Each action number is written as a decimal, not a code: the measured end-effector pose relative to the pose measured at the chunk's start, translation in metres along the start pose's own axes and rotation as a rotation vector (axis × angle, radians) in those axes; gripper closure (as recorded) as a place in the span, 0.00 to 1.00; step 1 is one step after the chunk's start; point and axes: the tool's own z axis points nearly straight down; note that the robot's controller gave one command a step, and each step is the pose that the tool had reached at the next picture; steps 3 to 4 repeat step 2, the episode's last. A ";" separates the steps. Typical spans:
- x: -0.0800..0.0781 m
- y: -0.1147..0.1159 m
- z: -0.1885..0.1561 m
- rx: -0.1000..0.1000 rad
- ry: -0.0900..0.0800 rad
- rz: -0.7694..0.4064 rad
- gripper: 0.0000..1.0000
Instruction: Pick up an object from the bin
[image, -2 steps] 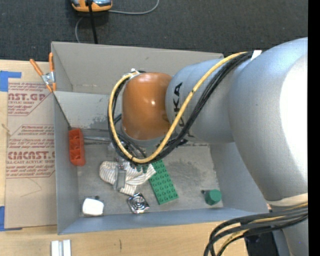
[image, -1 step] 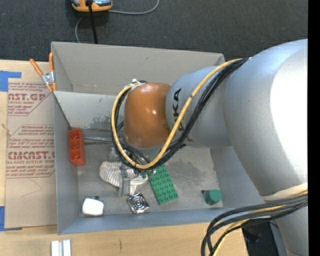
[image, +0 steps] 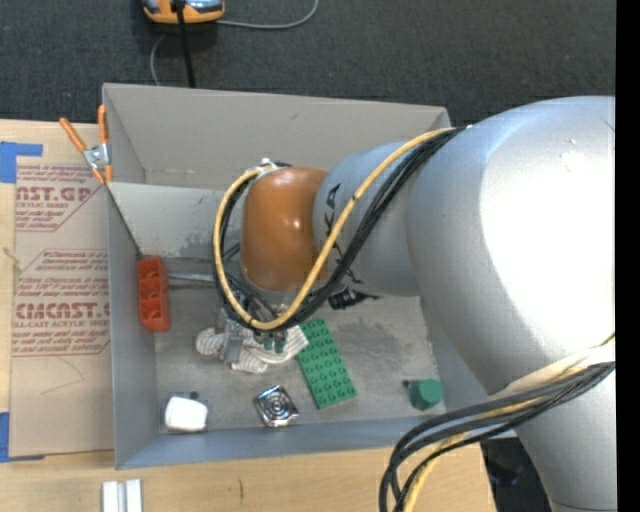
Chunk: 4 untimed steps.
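Orange and glossy, a domed cover on the robot's wrist hangs over the middle of the grey metal bin (image: 280, 135), with yellow and black cables looped around it. Just beneath it the gripper (image: 248, 345) is low over the bin floor, right on top of a crumpled white and grey bundle (image: 211, 344) that lies a little toward the near edge from the centre. The cover and cables hide so much of the gripper that I cannot tell whether it is spread or closed, or whether it pinches the bundle. Touching the bundle on its right side lies a flat green studded building plate (image: 328, 365). Near the near edge sits a small shiny silver square piece (image: 275, 407), and toward the near left corner a small white block (image: 185, 412). An orange brick (image: 152, 293) lies against the left wall. A small green piece (image: 425, 393) rests near the near right corner, well apart from the gripper.
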 end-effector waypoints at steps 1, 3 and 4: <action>0.000 0.000 0.000 0.000 0.000 0.000 1.00; -0.012 0.021 -0.132 -0.002 -0.003 0.008 1.00; -0.012 0.021 -0.132 -0.002 -0.003 0.008 1.00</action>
